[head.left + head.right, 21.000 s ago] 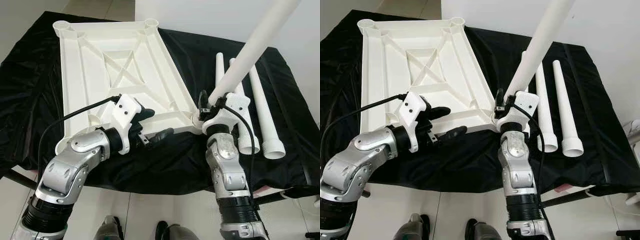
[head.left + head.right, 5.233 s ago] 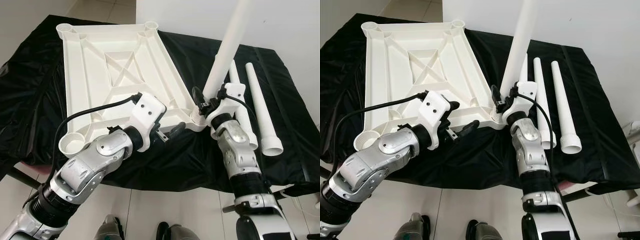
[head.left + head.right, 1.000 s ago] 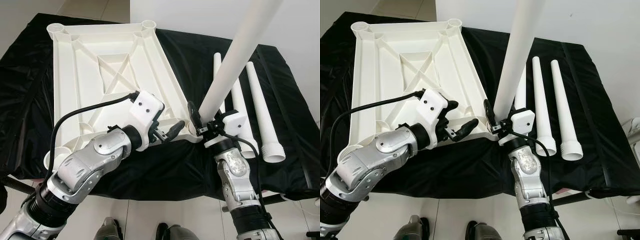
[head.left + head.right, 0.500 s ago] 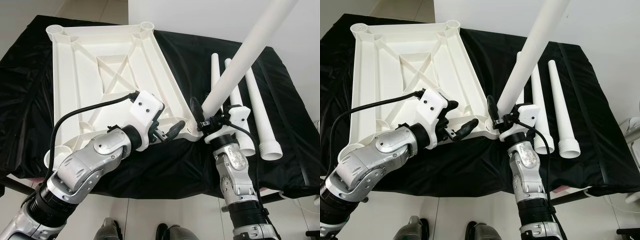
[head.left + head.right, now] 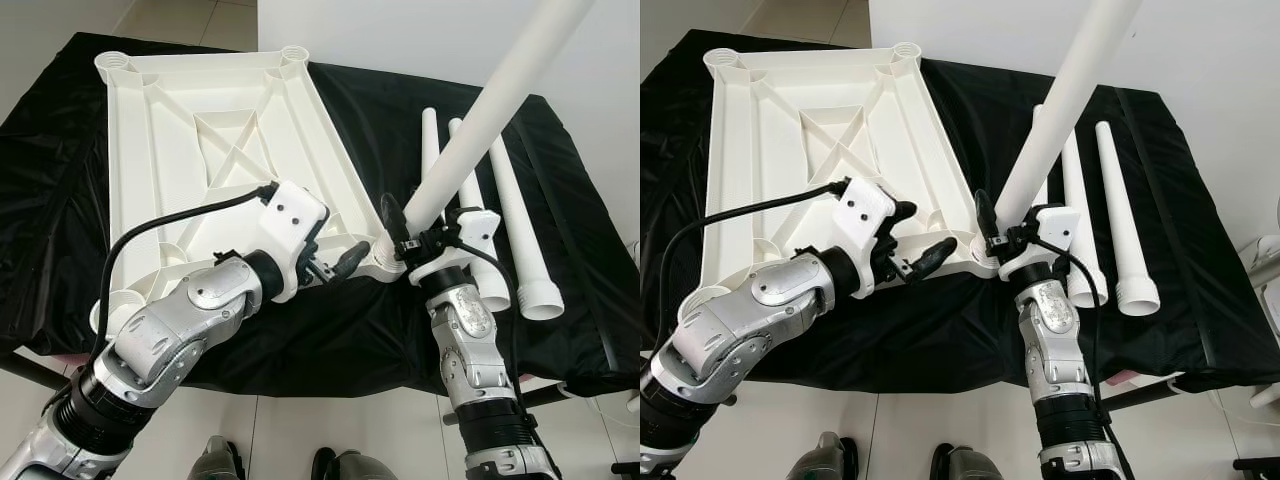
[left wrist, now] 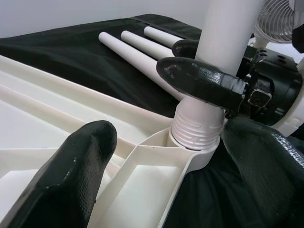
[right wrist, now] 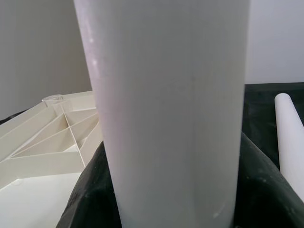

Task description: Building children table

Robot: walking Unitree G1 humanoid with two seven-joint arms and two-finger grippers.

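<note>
From the left eye view, you were mid-way through fitting the first leg (image 5: 490,105): the tabletop (image 5: 215,150) lay upside down on the black-draped bench (image 5: 570,170), and the right tool (image 5: 400,235) was clamped around the leg low down, its threaded end at the near right corner socket (image 5: 385,255), the leg tilted off to the right. The right eye view showed the same thing, with three spare legs (image 5: 1110,220) lying side by side on the cloth just beyond. In the left wrist view your left tool (image 6: 161,156) sat spread wide, straddling the tabletop's rim near that socket without pinching anything I could see; the threads looked only partly in. The right wrist view was mostly the leg with black fingers (image 7: 85,199) hugging both sides. I'd guess the next move needed you to stand the leg upright and twist it home while bracing the top.
</note>
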